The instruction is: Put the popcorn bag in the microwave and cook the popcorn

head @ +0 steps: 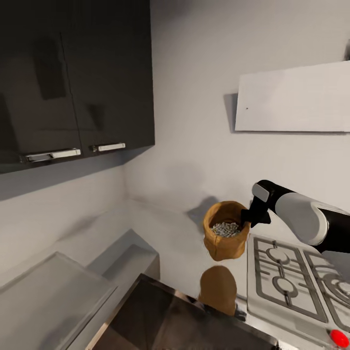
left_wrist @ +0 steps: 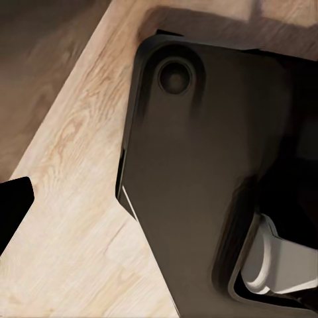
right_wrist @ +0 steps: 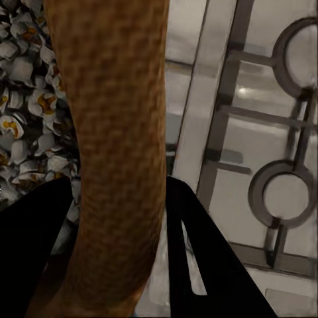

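Observation:
The mustard-tan popcorn bag [head: 224, 240] hangs upright above the grey countertop [head: 165, 233], with its reflection below it. Greyish-white popcorn [head: 226, 228] lies inside it well below the rim. My right gripper [head: 250, 217] is shut on the rim's right side. In the right wrist view the thick woven rim [right_wrist: 112, 132] runs between the two black fingers [right_wrist: 199, 265] of the right gripper [right_wrist: 119, 258], with popcorn [right_wrist: 26, 99] on one side. A pale boxy body [head: 53, 291] with a dark glossy panel [head: 160, 316] beside it at the lower left may be the microwave. One black fingertip [left_wrist: 13, 205] of my left gripper shows over the wooden floor.
A gas hob [head: 291, 277] with grey grates lies just right of the bag, a red knob [head: 339, 338] at its front. Dark wall cabinets [head: 73, 78] hang at the upper left and a white hood [head: 291, 97] at the upper right. The robot's dark base [left_wrist: 199, 172] shows in the left wrist view.

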